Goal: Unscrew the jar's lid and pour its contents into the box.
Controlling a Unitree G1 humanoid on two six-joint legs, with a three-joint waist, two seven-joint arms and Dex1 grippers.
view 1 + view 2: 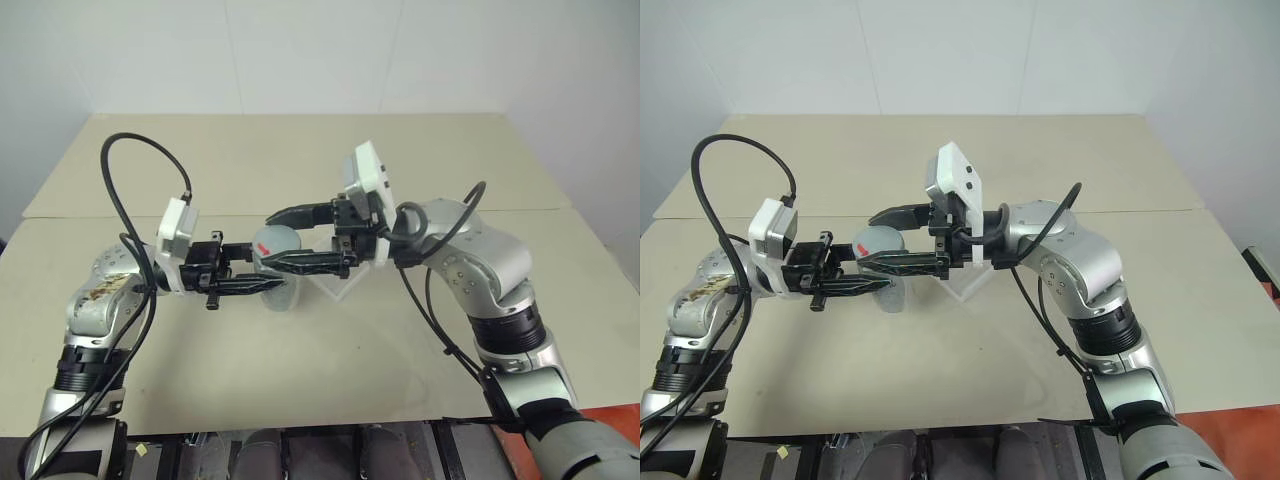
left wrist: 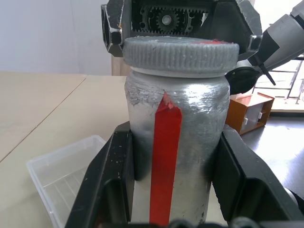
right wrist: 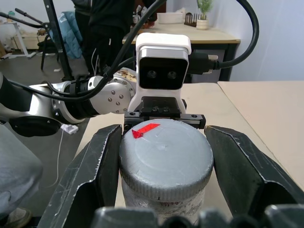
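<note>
The jar [image 2: 190,142], silvery with a red vertical stripe, stays upright just above the table, and my left gripper [image 1: 272,280] is shut on its body from the left. The grey ribbed lid [image 3: 166,152] with a small red mark sits on top of the jar. My right gripper [image 1: 268,238] comes in level from the right and is shut on the lid, one finger on each side of the rim. The clear plastic box [image 1: 338,285] lies on the table just right of the jar, beneath my right wrist. The contents are hidden inside the jar.
The beige table [image 1: 300,370] has a seam [image 1: 500,212] running across it behind my arms. Black cables [image 1: 120,190] loop off both wrists. Beyond the table stand a person in dark clothes [image 3: 104,19] and a small orange cabinet [image 2: 249,111].
</note>
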